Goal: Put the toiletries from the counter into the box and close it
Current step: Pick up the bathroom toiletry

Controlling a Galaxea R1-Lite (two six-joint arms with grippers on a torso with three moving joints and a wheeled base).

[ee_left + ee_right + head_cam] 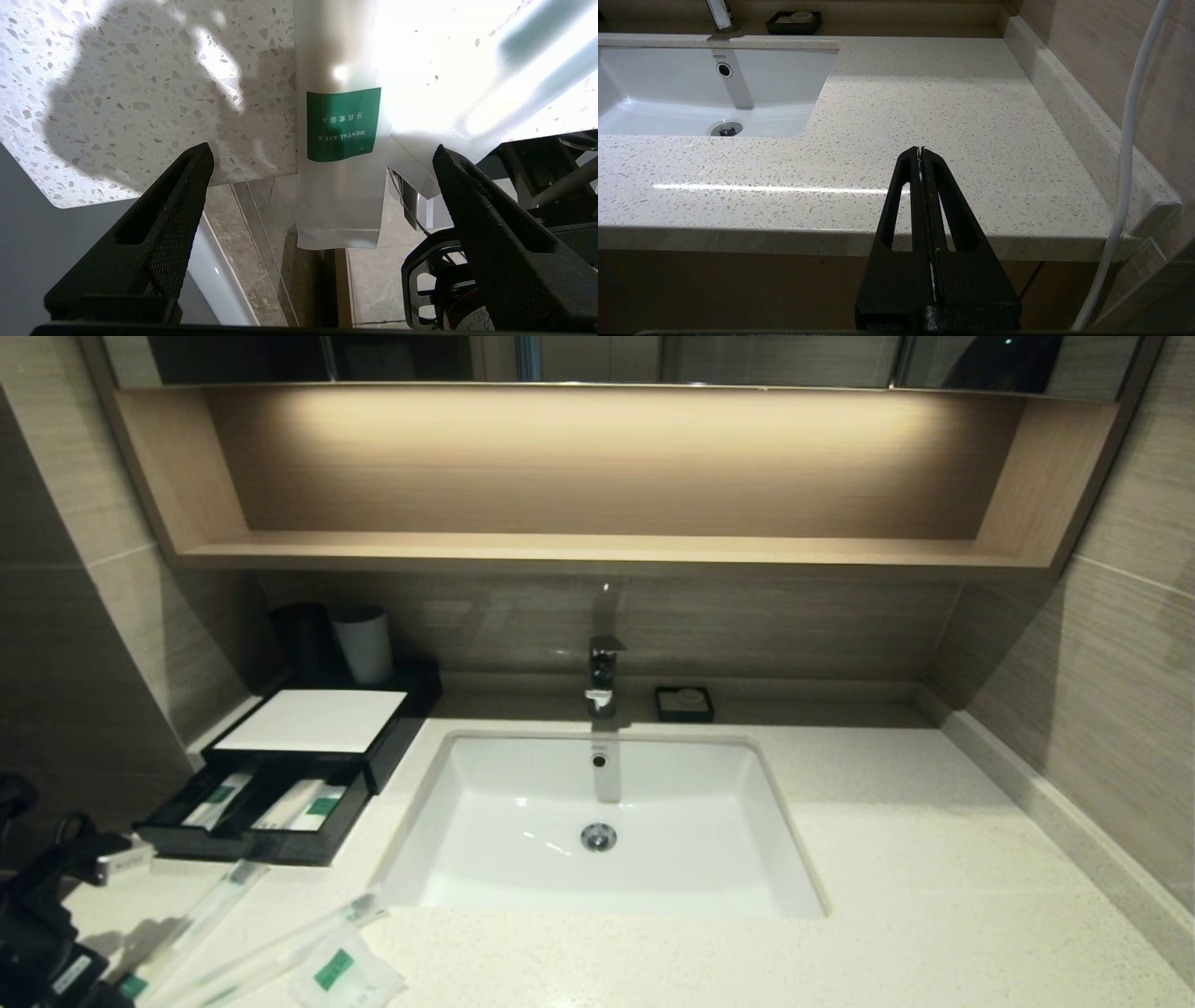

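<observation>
While left gripper (322,158) jaws gape | wrapped stick (338,140) overhangs counter (140,93) edge lengthwise

box (317,721) drawer open, back-L | 2 sticks (201,917) + sachet (345,973) on counter (887,859) front-L | L arm (42,915) beside

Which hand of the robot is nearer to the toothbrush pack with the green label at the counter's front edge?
The left hand: its open fingers sit on either side of the toothbrush pack without touching it. The right hand is shut, far off past the sink, before the counter.
</observation>
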